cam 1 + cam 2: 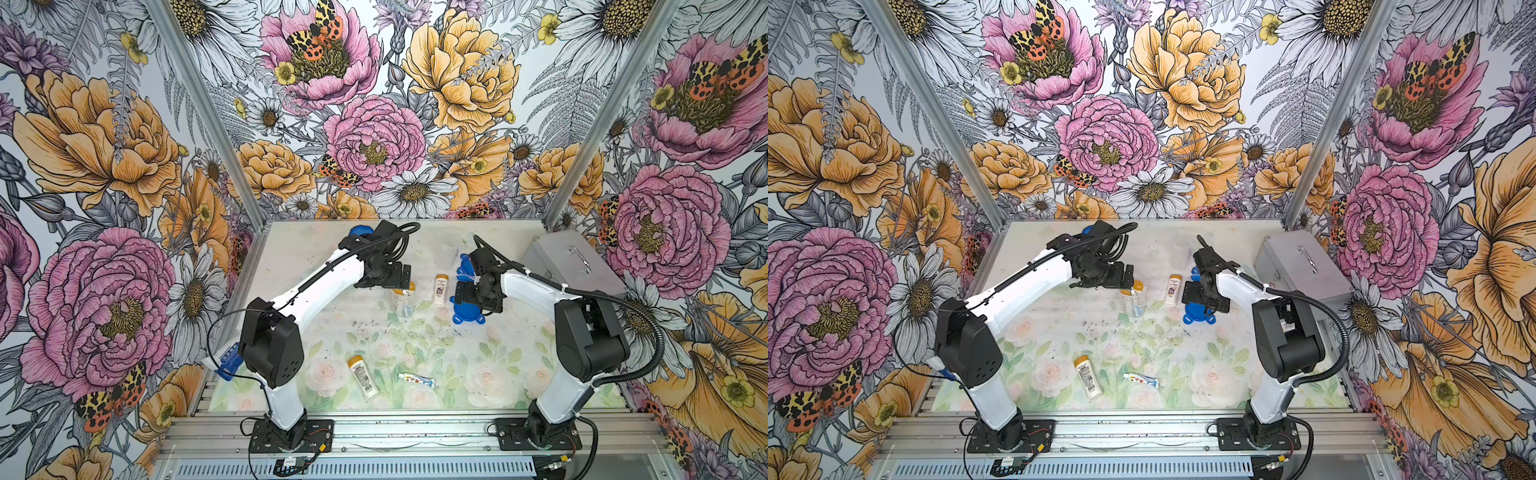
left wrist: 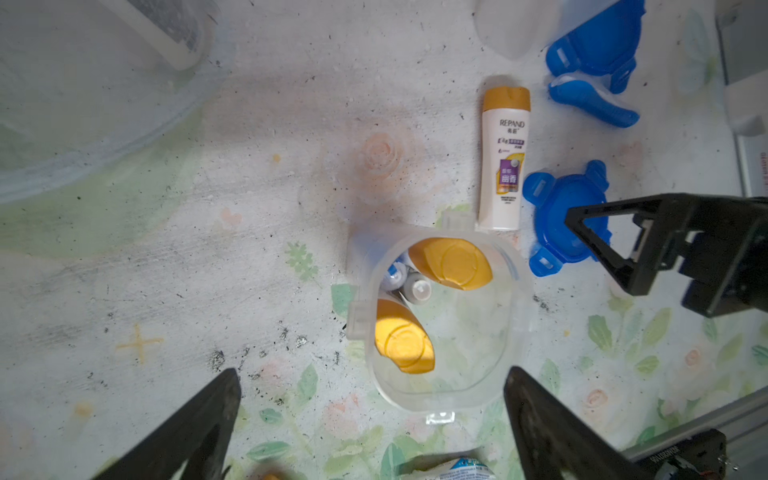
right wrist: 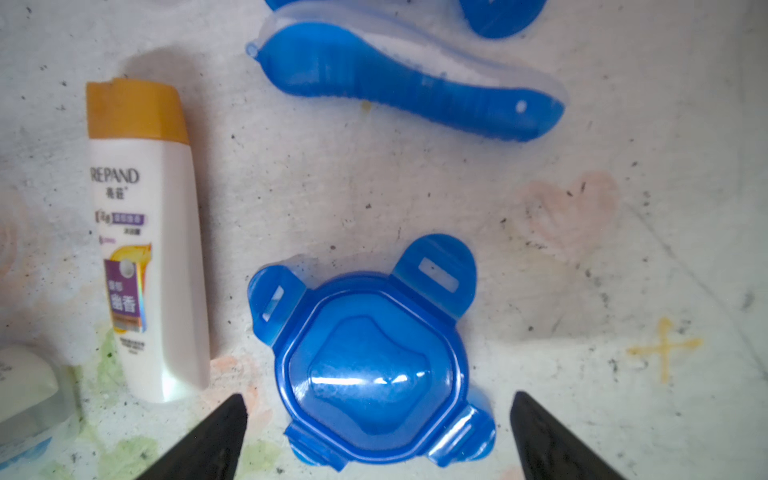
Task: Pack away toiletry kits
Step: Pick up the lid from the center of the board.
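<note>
Right wrist view looks down on the blue lid (image 3: 370, 357). It lies flat on the counter (image 3: 582, 291), right under the right tool (image 3: 379, 397). That tool is wide apart and holds nothing. Its fingers (image 3: 216, 436) stand one on each side of the lid and do not touch it. The lid is nearly round, so it has no long way, only four tabs sticking out. The left tool (image 2: 372, 370) is wide apart too and hangs empty over the clear cup (image 2: 440, 395). The cup stands up with two orange-capped bottles (image 2: 451, 262) inside. There are also two smaller things with white caps in there. In both top views, with twelve o'clock at the back wall, the cup sits at nine o'clock from the lid. A loose bottle (image 2: 500, 166) lies near both. I think the lid goes on next, and the right arm is much nearer to it.
</note>
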Robot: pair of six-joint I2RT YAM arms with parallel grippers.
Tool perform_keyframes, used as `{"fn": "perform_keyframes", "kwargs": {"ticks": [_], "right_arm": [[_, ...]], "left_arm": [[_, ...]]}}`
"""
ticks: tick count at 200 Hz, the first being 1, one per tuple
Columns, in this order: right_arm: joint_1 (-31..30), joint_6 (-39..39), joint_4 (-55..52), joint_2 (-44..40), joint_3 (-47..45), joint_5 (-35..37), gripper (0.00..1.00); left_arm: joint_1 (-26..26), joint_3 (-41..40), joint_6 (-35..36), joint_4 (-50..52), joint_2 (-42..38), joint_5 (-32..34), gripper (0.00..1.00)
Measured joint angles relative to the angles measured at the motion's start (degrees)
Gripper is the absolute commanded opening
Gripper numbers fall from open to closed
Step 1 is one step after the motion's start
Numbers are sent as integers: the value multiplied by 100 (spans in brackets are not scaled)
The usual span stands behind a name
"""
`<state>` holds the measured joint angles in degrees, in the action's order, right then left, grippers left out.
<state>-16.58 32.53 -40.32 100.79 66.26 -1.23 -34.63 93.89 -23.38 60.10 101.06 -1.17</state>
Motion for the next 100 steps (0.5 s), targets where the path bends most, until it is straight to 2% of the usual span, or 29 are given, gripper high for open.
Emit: {"fn": "perform_keyframes", "kwargs": {"ticks": [100], "right_arm": [[-188, -70, -72, 708, 404, 260, 99]], "left_arm": [[457, 0, 55, -236, -201, -590, 98]]}}
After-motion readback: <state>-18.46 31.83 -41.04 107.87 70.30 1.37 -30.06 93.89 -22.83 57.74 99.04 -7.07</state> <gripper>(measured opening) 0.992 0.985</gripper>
